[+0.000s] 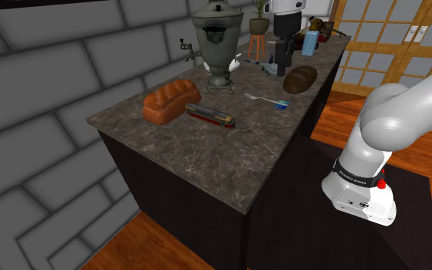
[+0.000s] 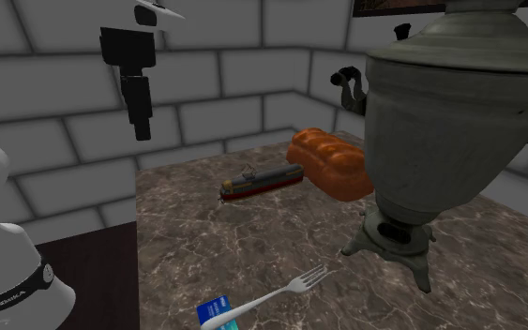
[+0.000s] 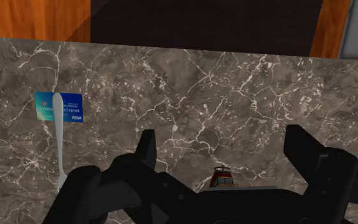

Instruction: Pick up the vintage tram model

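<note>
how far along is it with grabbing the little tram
Done: nothing yet; the long red-and-dark tram model lies untouched on the brown marbled counter beside the orange-brown bread loaf. In hand: the open black gripper hangs high above the counter, apart from the tram. Left: come down over it, close and lift.

Dark marble counter (image 1: 229, 161) is loaded with tram model (image 1: 210, 117), bread loaf (image 1: 171, 100), samovar (image 1: 219, 38), fork (image 1: 262, 98), blue card (image 1: 281, 104), dark loaf (image 1: 300, 78).
</note>
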